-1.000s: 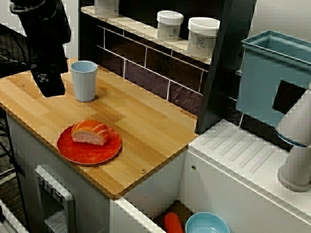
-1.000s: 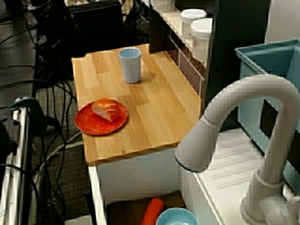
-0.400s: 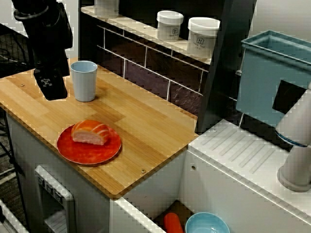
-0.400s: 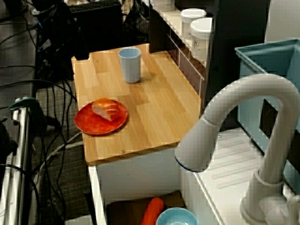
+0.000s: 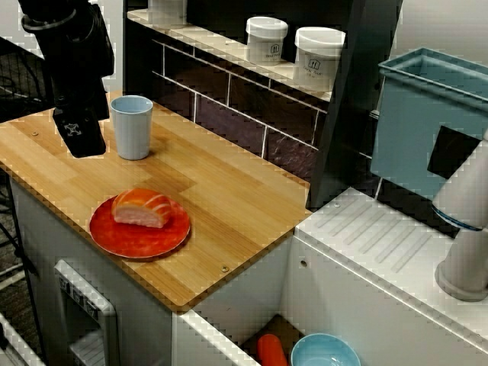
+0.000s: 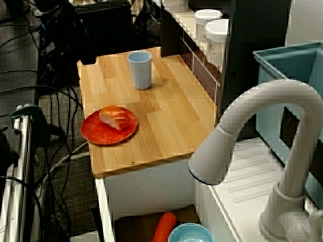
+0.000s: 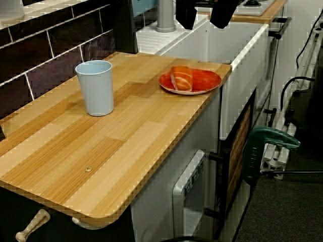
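Arm held upright over the desk (image 5: 229, 191), claw (image 5: 79, 143) pointed down just beside a light blue cup (image 5: 132, 126). Claw fingers (image 7: 185, 12) set wide apart, nothing held; cup stood upright, apart from a red plate (image 5: 152, 242).

1. In the view that rides on the gripper, the gripper (image 7: 204, 12) is cut off by the top edge. Only two dark fingertips (image 7: 185, 14) show, standing apart.
2. In the view from the front, it shows as one dark block, and its fingers cannot be told apart.
3. The bottom edge there cuts through the orange vegetable (image 5: 270, 351) and the blue bowl (image 5: 324, 351).
4. The print on the white jars (image 5: 317, 59) is too small to read.
5. The faucet (image 5: 463, 229) runs off the right edge.
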Controlling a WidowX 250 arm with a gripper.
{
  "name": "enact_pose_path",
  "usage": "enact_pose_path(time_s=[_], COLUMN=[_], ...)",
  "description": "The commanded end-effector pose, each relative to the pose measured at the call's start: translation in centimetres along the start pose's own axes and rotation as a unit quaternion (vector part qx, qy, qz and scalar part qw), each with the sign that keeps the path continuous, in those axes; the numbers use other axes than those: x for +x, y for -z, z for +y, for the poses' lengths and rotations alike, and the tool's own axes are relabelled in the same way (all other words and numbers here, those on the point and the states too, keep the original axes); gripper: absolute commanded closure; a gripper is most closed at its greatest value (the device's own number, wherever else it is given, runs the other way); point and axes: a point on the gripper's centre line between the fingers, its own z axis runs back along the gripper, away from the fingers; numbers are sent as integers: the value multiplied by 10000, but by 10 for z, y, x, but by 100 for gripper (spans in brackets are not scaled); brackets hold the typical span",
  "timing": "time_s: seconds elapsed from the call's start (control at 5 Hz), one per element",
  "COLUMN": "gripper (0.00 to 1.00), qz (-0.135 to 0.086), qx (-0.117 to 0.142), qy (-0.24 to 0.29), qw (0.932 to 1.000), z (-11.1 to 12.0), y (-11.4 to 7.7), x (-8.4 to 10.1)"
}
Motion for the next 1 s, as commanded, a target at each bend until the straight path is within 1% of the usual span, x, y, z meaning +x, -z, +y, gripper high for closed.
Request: enact_pose_path(time_s=[0.0, 0.2, 0.4, 0.6, 0.8], gripper=[0, 0, 0, 0, 0], qz=[-105, -310, -497, -403, -378], qx=[339, 320, 341, 212, 198], qy=[54, 266, 580, 523, 440], qw=[9994, 9987, 9965, 9976, 9981], z=[2, -4, -3, 10, 18], y=[31, 41, 53, 64, 65], x=[13, 16, 22, 31, 36])
